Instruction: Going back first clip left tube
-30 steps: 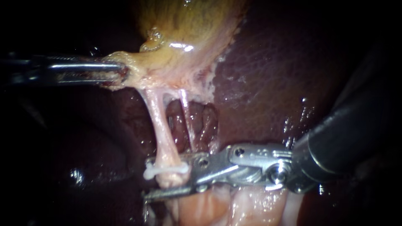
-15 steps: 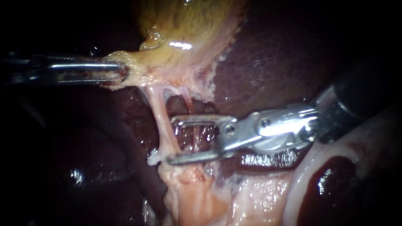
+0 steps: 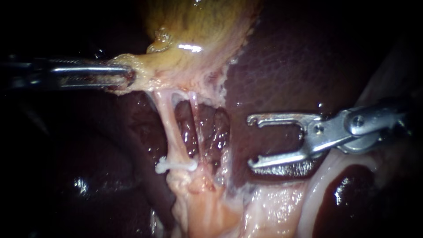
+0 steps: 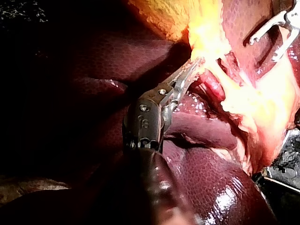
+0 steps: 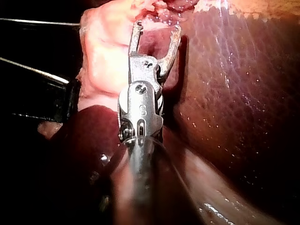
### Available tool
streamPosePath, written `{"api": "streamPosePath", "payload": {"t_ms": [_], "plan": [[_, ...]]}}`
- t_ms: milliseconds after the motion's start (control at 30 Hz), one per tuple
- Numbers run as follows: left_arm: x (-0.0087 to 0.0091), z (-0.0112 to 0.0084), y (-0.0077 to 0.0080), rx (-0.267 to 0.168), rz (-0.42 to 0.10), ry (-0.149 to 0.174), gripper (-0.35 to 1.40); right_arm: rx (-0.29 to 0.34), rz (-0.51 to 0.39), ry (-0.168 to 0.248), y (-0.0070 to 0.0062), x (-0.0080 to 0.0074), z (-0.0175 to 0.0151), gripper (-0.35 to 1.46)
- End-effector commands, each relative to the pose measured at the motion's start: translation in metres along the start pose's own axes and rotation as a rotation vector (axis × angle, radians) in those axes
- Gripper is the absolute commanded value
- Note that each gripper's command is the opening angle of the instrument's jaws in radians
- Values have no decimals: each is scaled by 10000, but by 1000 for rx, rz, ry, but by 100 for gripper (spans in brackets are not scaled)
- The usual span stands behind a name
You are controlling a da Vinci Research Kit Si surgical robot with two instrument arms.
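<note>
The left tube runs pale and taut from the gallbladder down to the tissue below. A white clip sits across its lower end. A thinner right tube runs beside it. My left instrument comes in from the left, its jaws shut on the yellowish gallbladder tissue; the left wrist view shows the same grip. My right instrument lies to the right of both tubes over the liver, jaws open and empty, apart from the clip. The right wrist view shows its open jaws ahead of pale tissue.
Pink fatty tissue lies below the clip. A pale fold curves under the right instrument's shaft. Dark liver lobes fill the lower left.
My right instrument has drawn back to the right, off the left tube, leaving the white clip on it. Its jaws stay open. The left instrument has held still.
</note>
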Motion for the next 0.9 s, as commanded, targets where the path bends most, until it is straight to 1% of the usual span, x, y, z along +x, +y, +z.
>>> {"api": "streamPosePath", "payload": {"t_ms": [33,167,333,433,533,667,800,867,900], "plan": [[-1,2,-1,2,0,0,-35,-2,0,0,0,-1,-1,50],[-4,13,-3,6,1,2,-35,-1,-6,0,0,-2,-3,50],[-10,38,-14,18,6,7,-35,0,-6,0,0,-1,-4,50],[-14,52,-19,13,8,10,-35,0,-5,0,0,-1,-5,50],[-16,62,-21,9,10,6,-35,0,-5,0,0,-1,-6,50],[-16,68,-19,5,10,2,-35,0,-4,0,1,0,-7,50],[-16,67,-19,5,11,2,-35,0,-3,0,2,2,-9,50],[-16,65,-19,4,11,2,-35,-2,-3,0,0,3,-9,50],[-16,63,-19,3,11,1,-35,7,-3,2,-2,5,-7,50]]}}
